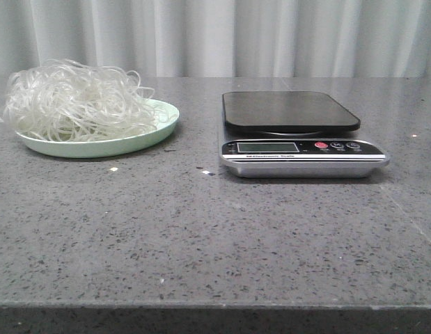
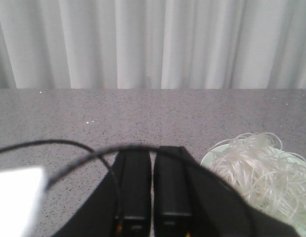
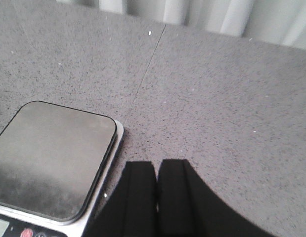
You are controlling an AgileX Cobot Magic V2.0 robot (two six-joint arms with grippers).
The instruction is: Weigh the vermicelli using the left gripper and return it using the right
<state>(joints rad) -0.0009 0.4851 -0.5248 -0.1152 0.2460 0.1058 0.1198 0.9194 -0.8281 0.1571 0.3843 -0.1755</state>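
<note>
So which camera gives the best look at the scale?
The front view: the whole scale shows, platform, display and buttons. The right wrist view catches only its platform, a display corner and part of the buttons; the left wrist view misses it.

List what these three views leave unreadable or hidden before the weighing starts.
- Scale display: front view, too small to read.
- Scale buttons: right wrist view, cut off by the picture's edge.
- Pale green plate: left wrist view, mostly covered by the vermicelli and cropped by the frame.
- White object: left wrist view, overexposed and cropped, cannot be identified.
- Both arms: absent from the front view.
</note>
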